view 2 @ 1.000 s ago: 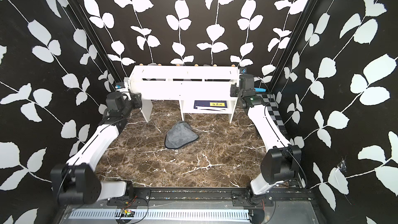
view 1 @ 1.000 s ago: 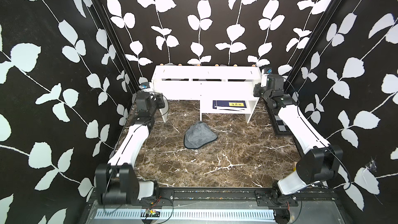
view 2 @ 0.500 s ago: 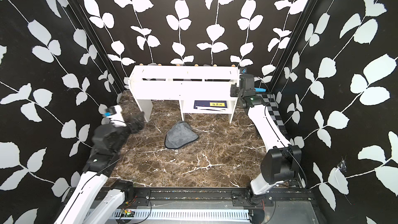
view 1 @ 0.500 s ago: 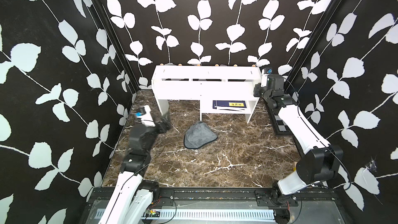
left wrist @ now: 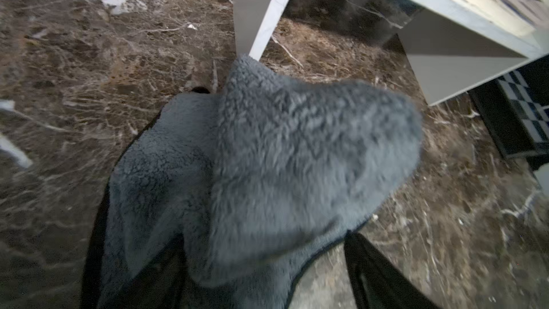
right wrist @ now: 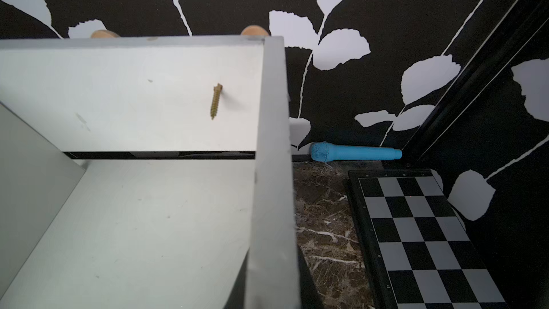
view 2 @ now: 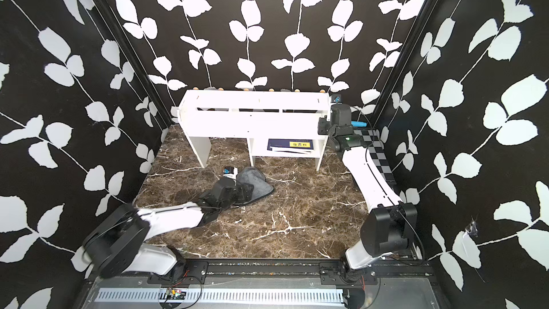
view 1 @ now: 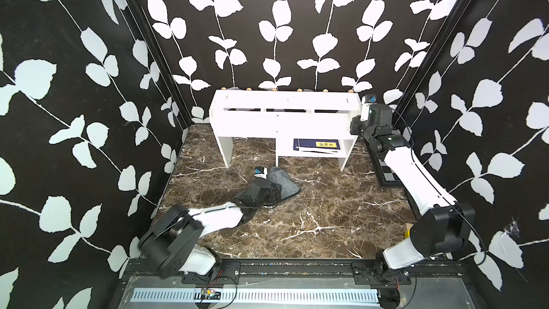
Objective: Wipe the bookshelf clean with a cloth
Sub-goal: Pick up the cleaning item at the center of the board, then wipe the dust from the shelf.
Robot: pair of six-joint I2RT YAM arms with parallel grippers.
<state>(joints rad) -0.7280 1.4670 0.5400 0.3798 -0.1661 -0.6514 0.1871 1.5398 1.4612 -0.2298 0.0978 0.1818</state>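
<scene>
The white bookshelf [view 1: 282, 105] [view 2: 252, 102] stands against the back wall. The grey cloth [view 1: 282, 181] [view 2: 255, 181] lies bunched on the marble floor in front of it. My left gripper [view 1: 275, 192] [view 2: 248, 191] is down at the cloth's near edge. In the left wrist view the left gripper [left wrist: 252, 263] is open, with the fluffy cloth [left wrist: 282, 159] heaped between its dark fingers [left wrist: 374, 274]. My right gripper [view 1: 355, 127] [view 2: 322, 127] [right wrist: 271, 280] is shut on the bookshelf's right end panel [right wrist: 273, 173].
A black-and-grey checkered board [view 1: 389, 173] [right wrist: 430, 233] lies by the right wall. A blue toy microphone [right wrist: 353, 154] [view 2: 359, 124] rests in the back right corner. A book [view 1: 316, 144] lies in the lower cubby. A screw [right wrist: 216, 101] sticks out inside the shelf.
My left arm left the shelf's left leg, drew back, then swung to the cloth in the middle of the floor, its jaws wider. The right arm and the cloth have not moved.
</scene>
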